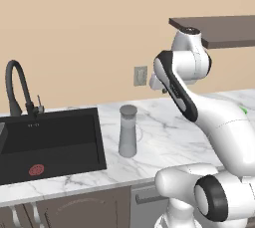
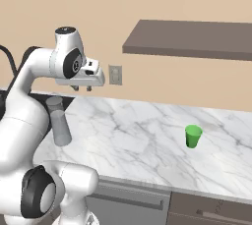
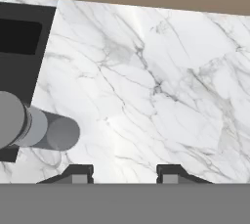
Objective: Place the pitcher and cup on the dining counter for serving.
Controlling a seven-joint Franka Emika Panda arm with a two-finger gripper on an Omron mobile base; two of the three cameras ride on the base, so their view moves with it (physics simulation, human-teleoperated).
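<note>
The robot's two-finger gripper [image 3: 125,173] hangs well above the worktop with its small dark tips apart and nothing between them, so the jaws stand spread and empty. In the hand view bare marble lies under the tips, and the tall slim grey translucent pitcher with its darker round lid [image 3: 34,127] sits off to the left of them, near the sink's edge. In the left base view the same pitcher [image 1: 128,131] stands upright on the white grey-veined marble kitchen worktop [image 1: 169,137], just beside the black rectangular sink [image 1: 50,142] with its dark curved faucet [image 1: 17,90]. The small bright green tapered cup [image 2: 193,136] stands upright well apart from it, further along the same worktop. Judging by this, the task has barely begun: neither vessel has been picked up, and both remain to be carried to the dining counter. Behind runs a plain tan wall with a pale outlet plate [image 2: 115,75], and a dark brown wall shelf [image 2: 192,40] hangs overhead.
</note>
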